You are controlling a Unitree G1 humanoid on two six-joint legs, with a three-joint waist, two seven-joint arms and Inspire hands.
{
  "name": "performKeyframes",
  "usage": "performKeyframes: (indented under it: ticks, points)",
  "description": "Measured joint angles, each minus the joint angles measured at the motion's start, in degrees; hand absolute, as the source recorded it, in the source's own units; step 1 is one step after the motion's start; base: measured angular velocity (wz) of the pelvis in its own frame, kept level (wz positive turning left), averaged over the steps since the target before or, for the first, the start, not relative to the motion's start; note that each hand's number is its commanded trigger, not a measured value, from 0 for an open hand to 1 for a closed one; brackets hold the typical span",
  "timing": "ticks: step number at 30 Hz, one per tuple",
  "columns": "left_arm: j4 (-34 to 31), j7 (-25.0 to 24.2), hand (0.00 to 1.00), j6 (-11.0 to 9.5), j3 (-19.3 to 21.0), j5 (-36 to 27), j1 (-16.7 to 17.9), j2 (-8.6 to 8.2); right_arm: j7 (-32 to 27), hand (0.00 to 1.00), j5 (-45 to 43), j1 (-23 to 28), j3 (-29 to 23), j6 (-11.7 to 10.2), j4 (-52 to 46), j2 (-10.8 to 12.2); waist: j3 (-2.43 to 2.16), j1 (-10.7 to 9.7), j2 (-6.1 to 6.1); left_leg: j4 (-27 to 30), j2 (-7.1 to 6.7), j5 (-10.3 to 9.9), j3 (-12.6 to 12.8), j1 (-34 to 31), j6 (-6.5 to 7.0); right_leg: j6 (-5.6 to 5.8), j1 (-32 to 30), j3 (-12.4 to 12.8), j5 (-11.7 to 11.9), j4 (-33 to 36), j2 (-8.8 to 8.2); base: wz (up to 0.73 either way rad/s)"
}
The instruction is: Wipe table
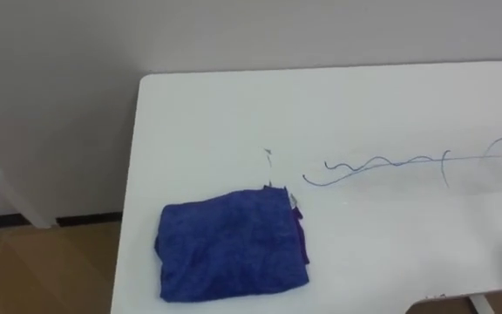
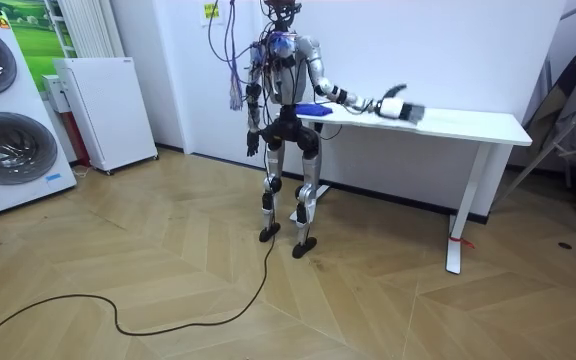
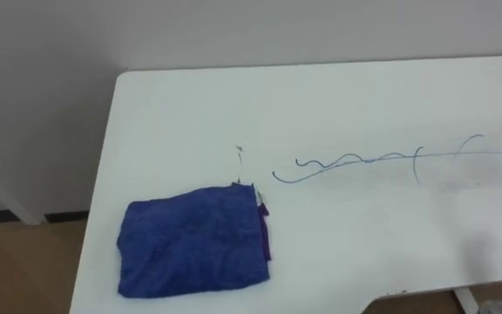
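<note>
White table (image 1: 364, 96) stands nearest, its left end before the robot. On its near left corner lies a folded blue cloth (image 1: 229, 249), long side running left to right, untouched. A pen scribble (image 1: 382, 164) trails rightward from just beside it. The right hand (image 2: 396, 106) reaches out above the tabletop, well right of the cloth; the left hand (image 2: 251, 148) hangs low and looks somewhat nearer. Both hands are open.

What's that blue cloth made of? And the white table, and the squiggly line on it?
The blue cloth looks like soft microfibre or terry: it has a fuzzy, matte pile and floppy folded edges. The white table top seems to be smooth laminate or painted board, with a faint sheen and a rounded corner. The squiggly line looks like thin blue marker ink, though that's a guess.
</note>
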Motion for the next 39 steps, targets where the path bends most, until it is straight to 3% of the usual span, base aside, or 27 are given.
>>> performKeyframes:
  ticks: [4, 8, 14, 18, 23, 29, 35, 39]
  points:
    - [0.0, -0.1, 0.00, -0.8, -1.1, 0.0, 0.3, 0.02, 0.5, 0.00, -12.1, 0.6, 4.8, -2.9, -10.8, 0.6, -0.04, 1.8, 0.11, 0.0, -0.01, 0.0, -0.7, -0.4, 0.00, 0.13, 0.1, -1.8, 0.1, -0.2, -0.13, 0.10]
    - [0.5, 0.3, 0.00, -1.5, -2.9, 0.1, 0.5, 0.03, 0.8, 0.00, -18.3, 0.5, 10.3, -4.9, -14.2, 0.6, 0.00, 3.4, 0.16, -0.1, -0.02, 0.0, -1.2, -0.4, 0.00, 0.14, 0.7, -4.4, 0.1, -0.2, -0.29, 0.07]
    - [0.4, 0.5, 0.00, -2.3, -7.1, 0.2, -0.2, 0.00, 5.8, 0.00, -24.4, 0.5, 18.2, -5.6, -19.5, 0.8, 0.18, 4.6, 1.17, -0.4, -0.04, 0.0, -1.8, -0.4, -0.01, 0.16, 0.6, -4.5, 0.1, -0.5, -0.28, 0.05]
    - [0.6, -0.1, 0.00, -2.6, -7.6, -0.5, -1.5, -0.05, 10.4, 0.00, -32.0, 0.5, 24.7, -6.1, -20.4, 0.8, 0.08, 5.3, 1.27, -0.5, -0.09, 0.0, -2.4, -0.4, -0.04, 0.16, 1.2, -5.1, 0.1, -1.2, -0.25, 0.06]
    - [1.0, -0.4, 0.00, -4.4, -10.9, -0.7, -3.0, -0.10, 15.7, 0.00, -36.2, 0.6, 32.4, -6.2, -19.7, 1.0, 0.14, 6.1, 1.33, -0.5, -0.13, 0.0, -3.6, -0.4, -0.04, 0.19, 1.6, -6.3, 0.3, -1.3, -0.27, 0.10]
    - [1.7, -0.5, 0.00, -5.1, -12.3, -0.7, -3.1, -0.15, 18.4, 0.00, -41.4, 2.1, 37.8, -6.4, -19.6, 1.7, 0.18, 7.6, 1.24, -0.5, -0.14, 0.0, -4.2, -0.4, -0.04, 0.20, 2.0, -7.8, 0.3, -1.6, -0.28, 0.08]
    - [1.7, -0.2, 0.00, -5.4, -13.3, -0.7, -3.2, -0.78, 22.1, 0.00, -42.5, 3.4, 42.1, -7.3, -17.3, 1.7, 0.62, 8.6, 2.05, -0.6, -0.28, 0.0, -4.8, -0.4, -0.04, 0.26, 2.6, -7.6, 0.6, -2.3, -0.25, 0.06]
    - [1.7, -0.2, 0.00, -7.3, -13.6, -1.2, -3.9, -0.77, 22.9, 0.00, -44.0, 4.4, 43.0, -8.1, -17.3, 1.8, 0.40, 8.8, 2.28, -1.1, -0.39, 0.0, -4.9, -0.5, -0.04, 0.27, 2.6, -7.7, 0.6, -3.1, -0.23, 0.00]
